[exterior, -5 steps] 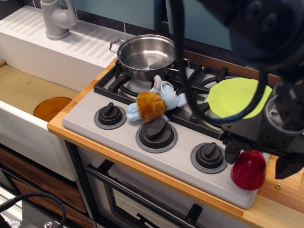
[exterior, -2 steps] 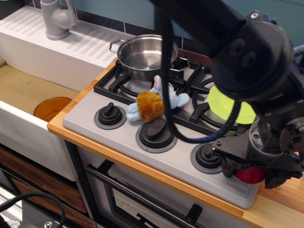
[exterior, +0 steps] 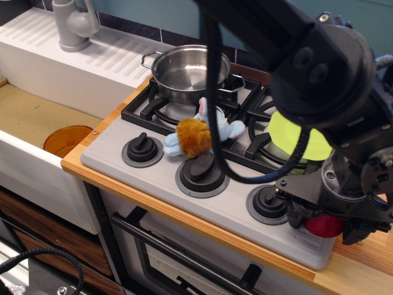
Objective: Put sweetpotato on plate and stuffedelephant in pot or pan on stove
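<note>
End effector (exterior: pixel 328 225) is down over the sweetpotato (exterior: pixel 324 225) at the front right corner of the stove (exterior: pixel 230 206), fingers either side of it, but whether it's actually clamped can't be told since the arm hides most of it. Stuffedelephant (exterior: pixel 199 134) lies on the stove between the left and middle knobs and the front grate, just in front of the pot (exterior: pixel 187 72), which sits on the back left burner. Plate (exterior: pixel 295 138) is on the right burner, half covered by the arm; an orange disc (exterior: pixel 66 140) lies in the sink (exterior: pixel 31 120) to the left.
</note>
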Robot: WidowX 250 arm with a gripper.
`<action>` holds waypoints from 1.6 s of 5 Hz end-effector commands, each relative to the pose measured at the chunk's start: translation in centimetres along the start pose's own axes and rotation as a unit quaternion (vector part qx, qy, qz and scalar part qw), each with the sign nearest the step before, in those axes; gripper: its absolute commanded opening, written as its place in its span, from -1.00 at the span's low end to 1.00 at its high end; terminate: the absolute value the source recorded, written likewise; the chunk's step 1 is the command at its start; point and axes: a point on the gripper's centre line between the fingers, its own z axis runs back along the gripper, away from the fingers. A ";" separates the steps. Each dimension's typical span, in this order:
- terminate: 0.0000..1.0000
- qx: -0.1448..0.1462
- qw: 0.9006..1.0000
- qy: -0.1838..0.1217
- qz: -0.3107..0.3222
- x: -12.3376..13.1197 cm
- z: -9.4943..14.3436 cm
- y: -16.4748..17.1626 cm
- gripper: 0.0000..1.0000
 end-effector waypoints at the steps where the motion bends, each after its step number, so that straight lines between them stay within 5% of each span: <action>1: -1.00 0.011 1.000 0.018 -0.006 1.6 5.1 0.6 -1.00; 3: -1.00 0.023 0.998 0.042 -0.027 5.7 8.5 1.8 -1.00; 4: -1.00 0.006 0.998 0.043 -0.045 9.1 8.2 3.1 -1.00; 6: -1.00 -0.036 0.997 0.027 -0.069 13.6 3.0 3.9 -1.00; 8: -1.00 -0.035 0.997 0.042 -0.052 13.0 1.0 2.3 -1.00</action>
